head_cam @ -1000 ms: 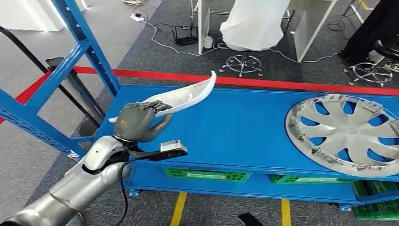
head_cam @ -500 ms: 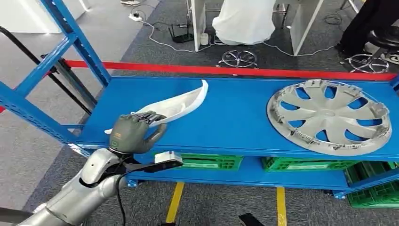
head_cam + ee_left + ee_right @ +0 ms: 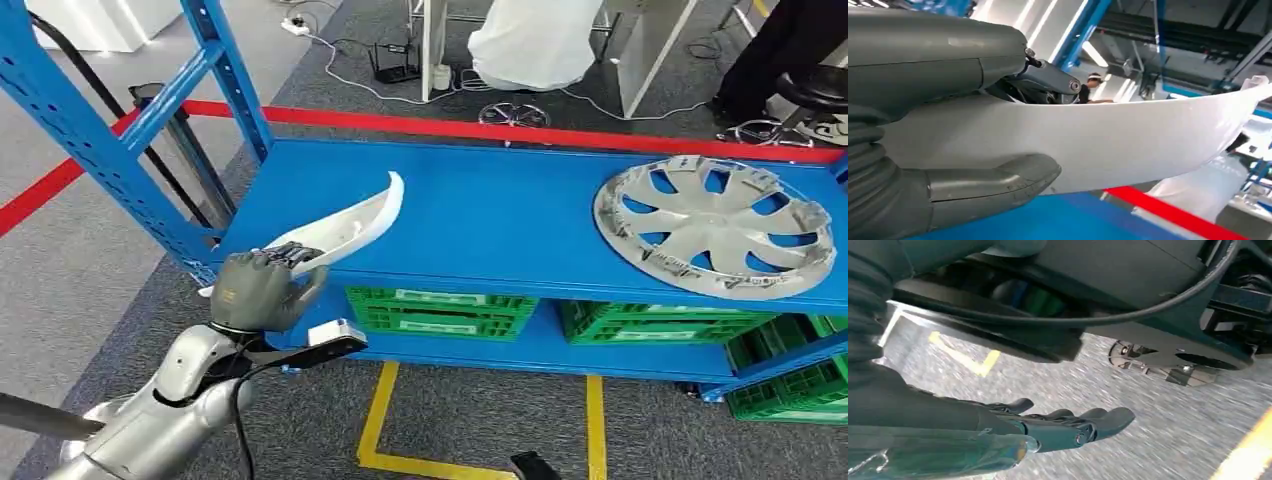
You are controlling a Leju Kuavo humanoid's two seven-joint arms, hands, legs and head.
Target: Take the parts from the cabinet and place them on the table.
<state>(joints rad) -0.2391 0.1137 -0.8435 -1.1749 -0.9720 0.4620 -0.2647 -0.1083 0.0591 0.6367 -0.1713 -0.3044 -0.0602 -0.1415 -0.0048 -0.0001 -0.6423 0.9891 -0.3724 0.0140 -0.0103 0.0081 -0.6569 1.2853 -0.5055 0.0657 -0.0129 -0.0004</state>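
Nearest in, the left hand (image 3: 255, 290) grips the near end of the curved white trim part (image 3: 345, 226), fingers over its top edge and thumb underneath; that gripped end is partly hidden. The part's far end rises over the front left of the blue desk (image 3: 500, 215); whether it touches is hard to tell. The right hand (image 3: 1068, 427) hangs over grey floor, fingers straight, holding nothing. Further right, a silver wheel cover (image 3: 715, 225) lies flat. Beneath, green crates (image 3: 440, 312) are partly cut off.

One white trim part (image 3: 345, 228), one hubcap (image 3: 714, 225), three stacks of green crates (image 3: 440, 312)
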